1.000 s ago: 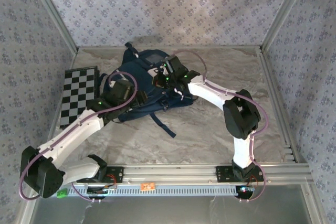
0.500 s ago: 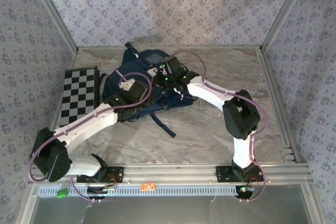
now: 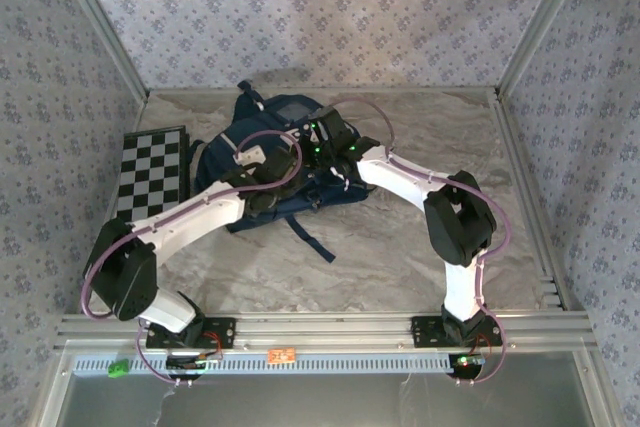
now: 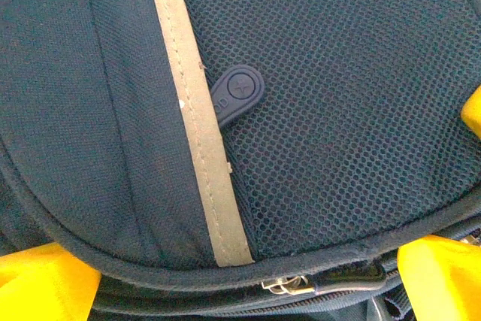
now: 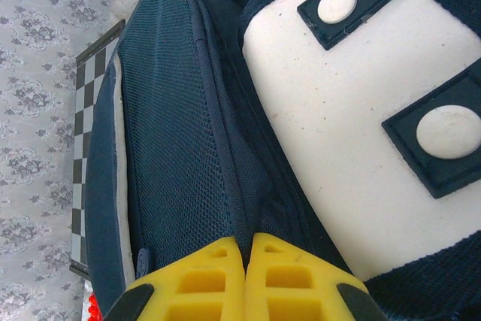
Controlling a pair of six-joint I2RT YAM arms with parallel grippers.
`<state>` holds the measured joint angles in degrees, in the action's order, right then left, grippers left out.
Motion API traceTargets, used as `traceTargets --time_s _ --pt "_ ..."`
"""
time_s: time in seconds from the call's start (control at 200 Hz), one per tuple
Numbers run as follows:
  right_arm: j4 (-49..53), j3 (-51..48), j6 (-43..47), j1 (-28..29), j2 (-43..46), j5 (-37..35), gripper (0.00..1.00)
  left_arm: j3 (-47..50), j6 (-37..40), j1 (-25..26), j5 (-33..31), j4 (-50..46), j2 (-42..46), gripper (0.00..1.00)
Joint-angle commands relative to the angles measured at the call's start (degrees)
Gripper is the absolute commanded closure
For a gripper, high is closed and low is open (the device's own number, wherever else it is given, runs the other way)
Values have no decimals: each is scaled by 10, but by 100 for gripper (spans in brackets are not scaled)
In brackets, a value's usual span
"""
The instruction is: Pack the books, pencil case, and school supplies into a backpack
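Note:
The navy backpack [image 3: 286,109] lies at the back middle of the table. My left gripper [image 4: 244,291] is open just above it, one yellow finger [image 4: 45,283] on each side of the metal zipper slider [image 4: 289,286]. Beyond the slider are the white stripe [image 4: 195,110], the mesh panel and a rubber pull tab [image 4: 237,92]. My right gripper [image 5: 246,246] is shut on a raised fold of the backpack [image 5: 173,125] beside its white patch [image 5: 353,110]. In the top view both grippers meet over the bag, left gripper [image 3: 285,175] and right gripper [image 3: 312,144]. The books, pencil case and school supplies are out of view.
A black-and-white checkered board [image 3: 150,182] lies to the left of the bag, by the left wall. Dark straps [image 3: 310,237] trail from the backpack toward the front. Patterned walls close in the table on three sides.
My left arm has swung right and toward the back, from the bag's left edge to over its middle, and its jaws have opened wider. The right arm has stayed put.

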<state>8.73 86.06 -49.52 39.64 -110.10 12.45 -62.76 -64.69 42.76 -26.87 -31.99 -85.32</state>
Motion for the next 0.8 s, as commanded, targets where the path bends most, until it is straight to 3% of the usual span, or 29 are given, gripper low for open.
traceTargets --time_s 0.0,0.425,0.8 --pt "-33 2 -15 -1 20 12 100 -11 -33 -2 -29 -28 -3 0" --pt "-25 6 -7 -4 24 1 100 57 -35 -3 -46 -55 73 5" --pt "-17 21 0 1 14 -6 100 20 44 -5 46 -22 86 13"
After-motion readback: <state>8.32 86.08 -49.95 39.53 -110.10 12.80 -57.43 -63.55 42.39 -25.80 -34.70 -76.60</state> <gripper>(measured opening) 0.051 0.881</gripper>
